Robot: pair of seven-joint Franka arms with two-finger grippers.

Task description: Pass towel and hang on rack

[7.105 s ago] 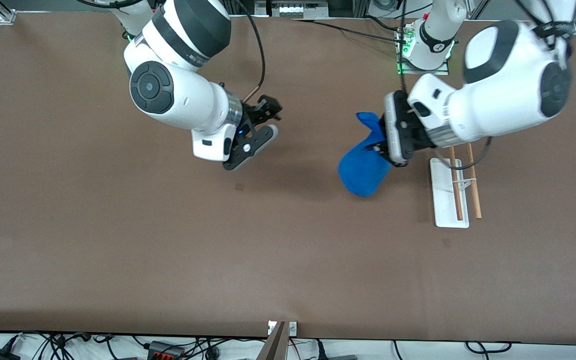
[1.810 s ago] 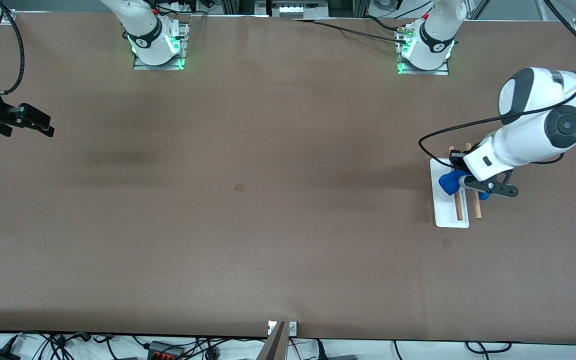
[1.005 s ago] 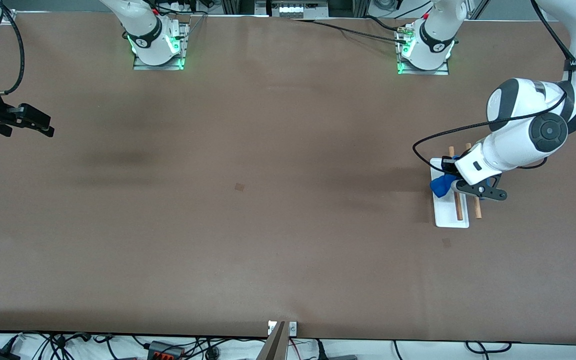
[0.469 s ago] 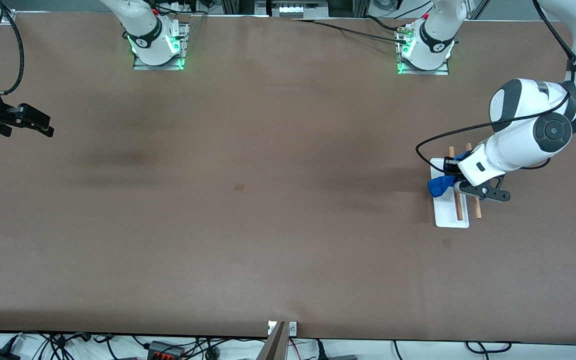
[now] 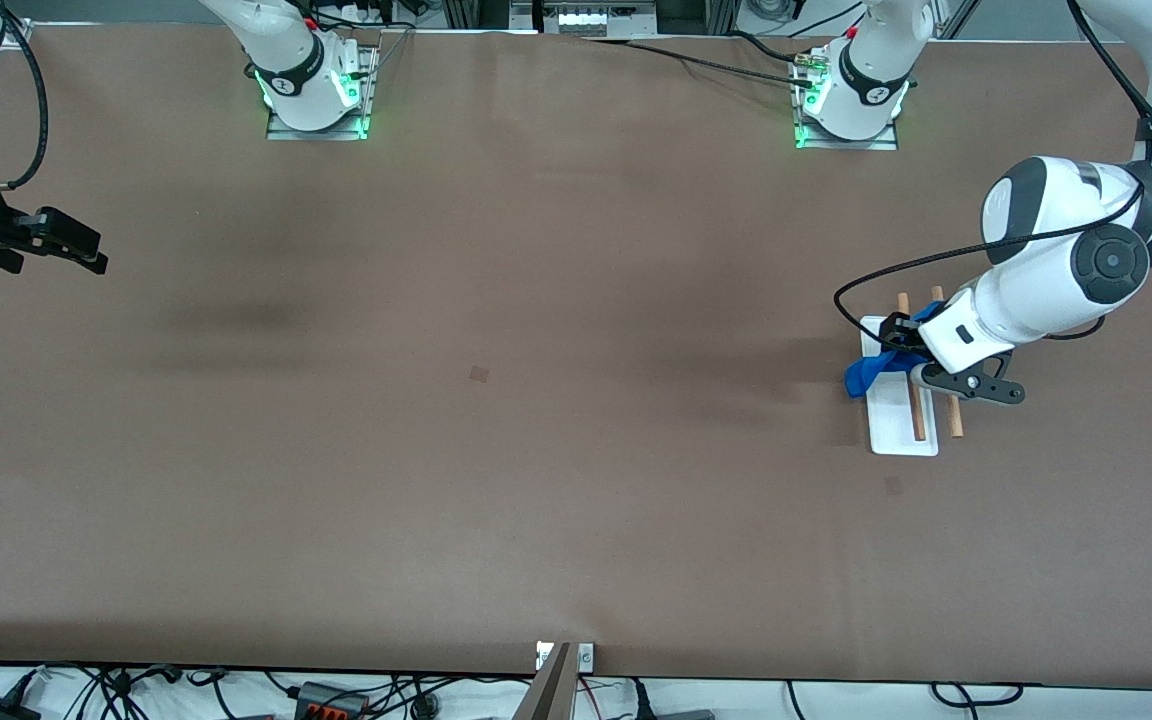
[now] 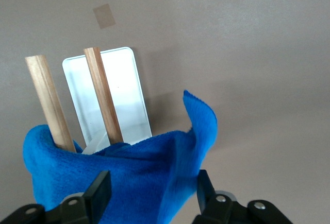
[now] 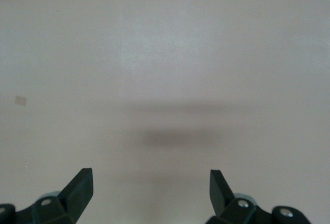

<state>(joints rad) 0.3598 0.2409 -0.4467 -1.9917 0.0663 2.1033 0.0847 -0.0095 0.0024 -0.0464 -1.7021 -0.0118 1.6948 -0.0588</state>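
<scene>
Left gripper [image 6: 152, 193] over rack [image 5: 901, 385] near left-arm table edge, fingers spread, towel [image 6: 129, 177] loose between them, draped across both rods, which run lengthwise away from gripper. Right gripper [image 7: 149, 185] waits wide at right-arm edge.

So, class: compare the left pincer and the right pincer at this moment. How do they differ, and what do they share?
The left pincer is over the rack, with the towel between its fingers and draped on the rods; the right pincer has nothing between its fingers. The left arm is working at its own end of the table; the right waits at the other end. Both have dark fingers, spread open.
</scene>
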